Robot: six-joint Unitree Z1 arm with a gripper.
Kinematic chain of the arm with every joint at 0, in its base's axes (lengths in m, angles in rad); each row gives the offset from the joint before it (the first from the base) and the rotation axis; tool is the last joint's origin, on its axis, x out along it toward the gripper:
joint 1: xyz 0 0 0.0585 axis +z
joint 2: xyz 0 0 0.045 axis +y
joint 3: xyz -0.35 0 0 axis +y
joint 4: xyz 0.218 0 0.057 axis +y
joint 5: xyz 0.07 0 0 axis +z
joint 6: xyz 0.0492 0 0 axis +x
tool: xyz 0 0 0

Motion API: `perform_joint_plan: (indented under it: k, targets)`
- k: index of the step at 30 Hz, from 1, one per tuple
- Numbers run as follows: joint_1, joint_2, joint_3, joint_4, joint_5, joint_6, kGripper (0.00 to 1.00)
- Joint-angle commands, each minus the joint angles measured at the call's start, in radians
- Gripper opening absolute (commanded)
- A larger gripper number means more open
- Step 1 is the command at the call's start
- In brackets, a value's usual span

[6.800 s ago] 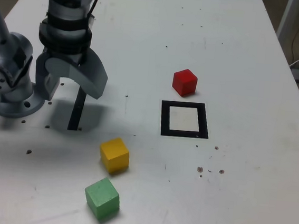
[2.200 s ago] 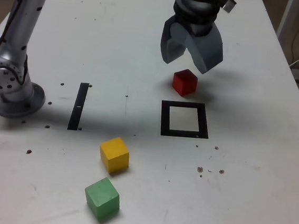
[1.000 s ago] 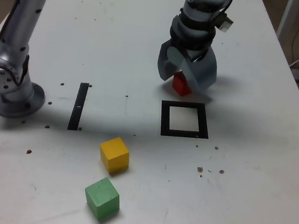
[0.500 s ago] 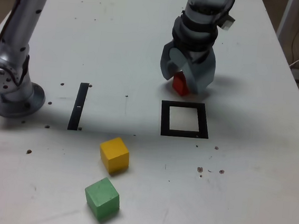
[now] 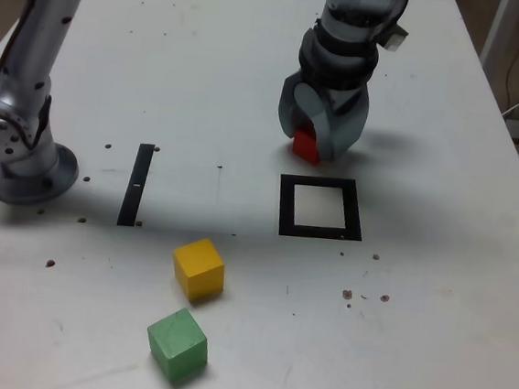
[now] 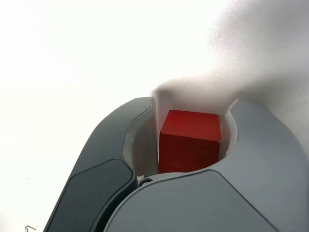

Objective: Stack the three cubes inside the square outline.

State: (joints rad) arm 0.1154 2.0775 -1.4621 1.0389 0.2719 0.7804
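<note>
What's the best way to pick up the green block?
Grip the green block by two opposite upright sides, probably coming from straight above. It is a plain cube with flat faces, its top is uncovered, and the yellow block stands apart from it.

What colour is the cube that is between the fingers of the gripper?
The cube is red, best seen in the wrist view.

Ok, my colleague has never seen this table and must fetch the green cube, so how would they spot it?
Find the black square outline on the white table. In the exterior view, go down and left to two cubes. The green cube is the lower one, nearest that view's bottom edge; its neighbour is yellow.
</note>
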Motion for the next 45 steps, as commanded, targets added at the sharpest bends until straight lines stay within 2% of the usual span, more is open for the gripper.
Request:
perform_joint_plan:
  k: [1,15,27,30,38,45]
  targets:
    - [-0.002,0.002,0.000,0.000,0.001,-0.003,0.45]
    - [-0.002,-0.012,-0.006,0.021,0.001,-0.045,0.45]
    - [-0.018,-0.070,-0.052,0.133,-0.022,-0.150,0.46]
    - [-0.034,-0.071,-0.060,0.156,-0.032,-0.195,0.46]
    - [-0.083,-0.071,-0.100,0.239,-0.087,-0.373,0.46]
    - [-0.120,-0.066,-0.151,0.299,-0.116,-0.520,0.46]
